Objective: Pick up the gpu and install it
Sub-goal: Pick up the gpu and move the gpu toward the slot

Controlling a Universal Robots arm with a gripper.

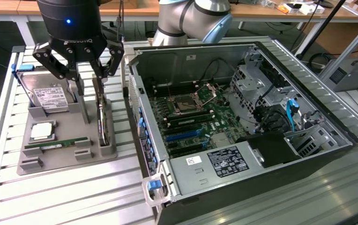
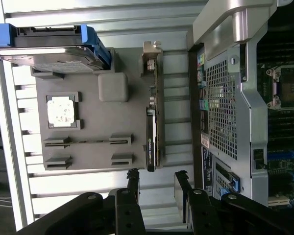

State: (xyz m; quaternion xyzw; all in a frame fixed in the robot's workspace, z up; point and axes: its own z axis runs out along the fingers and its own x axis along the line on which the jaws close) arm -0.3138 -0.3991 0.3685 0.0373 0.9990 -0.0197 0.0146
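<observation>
One desk [image 1: 72,197], carrying one gray tray [image 1: 60,157] and one open computer case [image 1: 319,161]. In the tray: one hard drive [image 1: 49,98], one processor chip [image 1: 42,131], one green memory stick [image 1: 57,144], one gpu [image 1: 104,126] standing on edge. Inside the case: one motherboard [image 1: 195,123], one power supply [image 1: 226,159], one empty processor socket [image 1: 185,104]. Above: one robot arm [image 1: 191,18], one end effector [image 2: 157,174] with two fingers [image 2: 133,183].

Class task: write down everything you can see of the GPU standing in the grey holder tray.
The gpu is a thin, dark card with a silver metal bracket at one end. It stands on edge, slotted into supports of the grey tray, on the side nearest the computer case. The open gripper hangs above it, apparently clear of it.
</observation>
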